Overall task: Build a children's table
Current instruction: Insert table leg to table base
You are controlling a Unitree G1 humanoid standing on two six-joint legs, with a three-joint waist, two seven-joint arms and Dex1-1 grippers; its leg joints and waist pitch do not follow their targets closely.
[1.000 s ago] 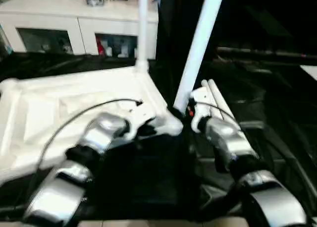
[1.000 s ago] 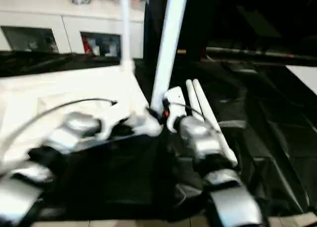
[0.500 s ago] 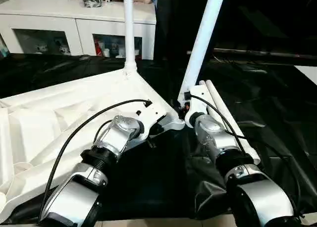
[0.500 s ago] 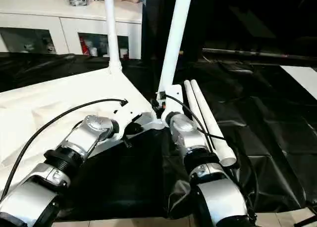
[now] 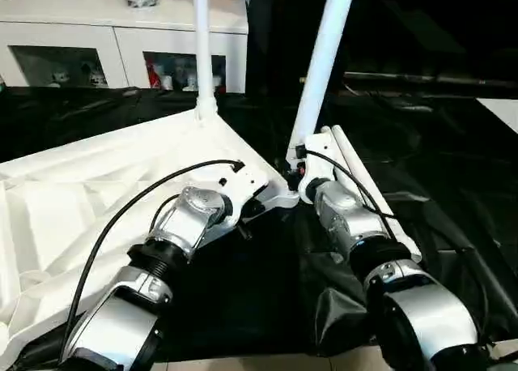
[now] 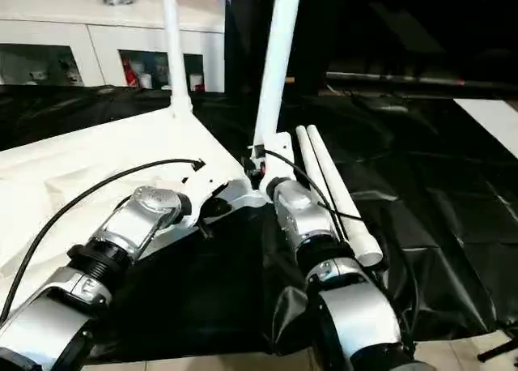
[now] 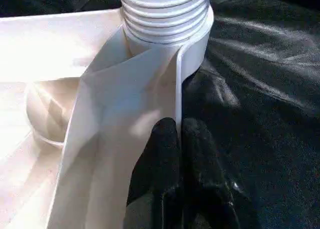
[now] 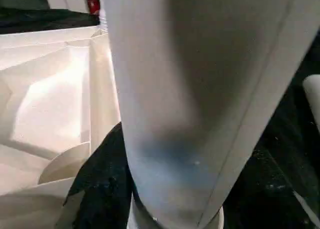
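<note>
The tabletop [image 5: 97,193] lies upside down on the black-covered surface [image 6: 421,225], its ribbed underside facing up, filling the left and middle of the scene. One leg [image 5: 201,47] already stands upright in the far corner socket. A second leg [image 5: 322,63] rises, leaning slightly right, from the near-right corner socket [image 7: 192,44], where its threaded end [image 7: 165,11] sits at the socket mouth. Two more legs [image 6: 336,189] lie side by side on the surface just right of that corner.

The left gripper [image 7: 177,139] has its jaws pinched together on the thin edge wall of the tabletop beside that socket, steadying the corner. The right gripper [image 5: 301,170] sits low at the base of the leaning leg; from the pictures I cannot tell whether its jaws are clamped on it.

The parts look like hollow moulded plastic, so probably light and stiff, with smooth, fairly slippery faces. The leg is long, so a hold low near the thread gives little leverage over the top, and it may tip. Because it leans, the thread could cross; it likely needs straightening before turning. The tabletop's rim is thin and may flex, so a hold close to the socket, where ribs stiffen it, seems best.
</note>
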